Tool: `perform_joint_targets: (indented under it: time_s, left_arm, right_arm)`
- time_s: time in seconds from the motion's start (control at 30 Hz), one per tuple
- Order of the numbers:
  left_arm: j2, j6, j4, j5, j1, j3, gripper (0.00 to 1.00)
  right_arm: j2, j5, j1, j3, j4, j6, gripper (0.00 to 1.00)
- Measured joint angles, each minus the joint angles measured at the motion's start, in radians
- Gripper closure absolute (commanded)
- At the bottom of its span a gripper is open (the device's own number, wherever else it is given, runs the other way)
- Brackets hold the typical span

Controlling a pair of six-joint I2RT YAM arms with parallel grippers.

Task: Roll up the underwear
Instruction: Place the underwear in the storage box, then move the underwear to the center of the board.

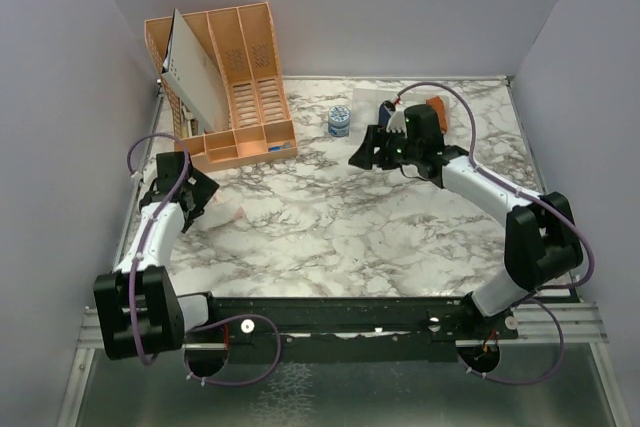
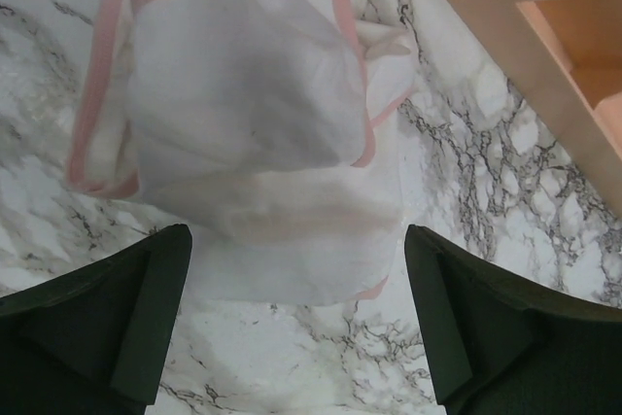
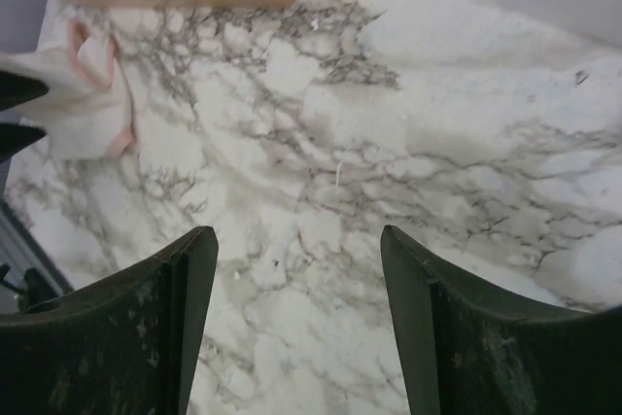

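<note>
- The underwear (image 2: 253,123), the whitish pair with pink edging, lies bunched and folded over itself on the marble table (image 1: 330,217), on its left side.
- My left claw (image 2: 296,230) hangs right over it with both fingers (image 2: 117,318) spread wide. The cloth's near edge sits in the gap between them, and neither finger touches it.
- I am gripping nothing on this side.
- Just beyond the cloth, to the right, stands the orange divided tray (image 1: 240,77), close by but apart from it.
- My right claw (image 3: 296,235) is well away just right of the table's middle, also spread apart and holding nothing, with only bare marble under it.
- From that claw's view, the underwear shows at the far left, below the tray's edge.
- A small blue and white tub (image 1: 339,122) stands between the tray and my right claw.
</note>
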Motion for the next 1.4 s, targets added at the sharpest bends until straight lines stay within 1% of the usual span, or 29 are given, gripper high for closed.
perform_joint_targets:
  time_s: [0.03, 0.07, 0.13, 0.2, 0.27, 0.3, 0.37, 0.43, 0.5, 0.53, 0.57, 0.6, 0.67, 0.7, 0.73, 0.77, 0.83, 0.87, 0.93, 1.03, 1.1, 1.2, 1.27, 1.33, 1.4]
  left_arm:
    - [0.025, 0.001, 0.013, 0.008, 0.001, -0.003, 0.11]
    - [0.053, 0.003, 0.031, 0.02, 0.002, -0.011, 0.18]
    - [0.088, 0.01, 0.077, 0.048, 0.002, -0.042, 0.41]
    - [0.109, 0.015, 0.106, 0.084, 0.003, -0.074, 0.68]
    - [0.117, 0.025, 0.134, 0.137, 0.005, -0.107, 0.87]
    - [0.115, 0.033, 0.15, 0.169, 0.003, -0.119, 0.93]
    - [0.11, 0.058, 0.166, 0.214, -0.012, -0.126, 1.0]
    - [0.092, 0.084, 0.186, 0.255, -0.069, -0.125, 1.0]
    - [0.061, 0.1, 0.198, 0.282, -0.182, -0.119, 1.0]
    - [0.047, 0.102, 0.203, 0.292, -0.251, -0.112, 1.0]
    - [0.024, 0.102, 0.213, 0.301, -0.356, -0.1, 1.0]
    - [0.01, 0.1, 0.222, 0.309, -0.418, -0.088, 1.0]
    - [-0.018, 0.097, 0.242, 0.316, -0.586, -0.063, 1.0]
    - [-0.029, 0.098, 0.25, 0.321, -0.643, -0.053, 1.0]
    - [-0.04, 0.098, 0.256, 0.323, -0.694, -0.048, 0.96]
    - [-0.056, 0.099, 0.262, 0.327, -0.74, -0.047, 0.84]
    - [-0.089, 0.1, 0.261, 0.334, -0.802, -0.05, 0.47]
    - [-0.107, 0.103, 0.262, 0.339, -0.838, -0.054, 0.42]
    - [-0.148, 0.111, 0.263, 0.343, -0.901, -0.066, 0.36]
    - [-0.201, 0.092, 0.227, 0.32, -0.948, -0.081, 0.32]
    - [-0.253, 0.06, 0.173, 0.252, -0.949, -0.098, 0.22]
    - [-0.343, -0.003, 0.082, 0.139, -0.947, -0.136, 0.14]
    - [-0.409, -0.045, 0.027, 0.065, -0.947, -0.167, 0.13]
    - [-0.452, -0.082, 0.003, 0.028, -0.947, -0.192, 0.13]
    - [-0.463, -0.108, -0.004, 0.01, -0.946, -0.219, 0.13]
  right_arm:
    - [-0.018, -0.024, 0.0, -0.022, -0.008, 0.003, 0.3]
    - [-0.036, -0.045, 0.001, -0.042, -0.012, 0.008, 0.3]
    - [-0.082, -0.084, 0.001, -0.081, -0.014, 0.014, 0.31]
    - [-0.13, -0.113, 0.001, -0.12, -0.014, 0.018, 0.32]
    - [-0.176, -0.127, 0.001, -0.158, -0.011, 0.018, 0.34]
    - [-0.196, -0.13, 0.001, -0.175, -0.011, 0.018, 0.34]
    - [-0.227, -0.131, 0.001, -0.211, -0.005, 0.018, 0.34]
    - [-0.254, -0.127, 0.001, -0.251, 0.002, 0.019, 0.35]
    - [-0.277, -0.113, 0.001, -0.291, 0.009, 0.025, 0.35]
    - [-0.288, -0.101, 0.001, -0.309, 0.014, 0.029, 0.35]
    - [-0.298, -0.085, 0.001, -0.325, 0.015, 0.035, 0.35]
    - [-0.309, -0.064, 0.001, -0.336, 0.015, 0.042, 0.35]
    - [-0.333, -0.005, 0.002, -0.351, 0.011, 0.05, 0.32]
    - [-0.347, 0.032, 0.002, -0.352, 0.006, 0.054, 0.3]
    - [-0.362, 0.078, 0.002, -0.352, -0.003, 0.058, 0.29]
    - [-0.38, 0.126, 0.002, -0.352, -0.013, 0.063, 0.29]
    - [-0.439, 0.237, 0.002, -0.367, -0.021, 0.069, 0.28]
    - [-0.443, 0.243, 0.002, -0.369, -0.022, 0.07, 0.28]
    - [-0.478, 0.262, 0.0, -0.392, -0.009, 0.069, 0.27]
    - [-0.467, 0.214, 0.0, -0.406, 0.001, 0.07, 0.27]
    - [-0.428, 0.153, 0.0, -0.407, 0.008, 0.072, 0.29]
    - [-0.349, 0.043, 0.002, -0.424, 0.025, 0.076, 0.31]
    - [-0.31, -0.02, 0.008, -0.455, 0.028, 0.081, 0.31]
    - [-0.289, -0.064, 0.024, -0.486, 0.029, 0.084, 0.31]
    - [-0.273, -0.095, 0.056, -0.501, 0.033, 0.086, 0.3]
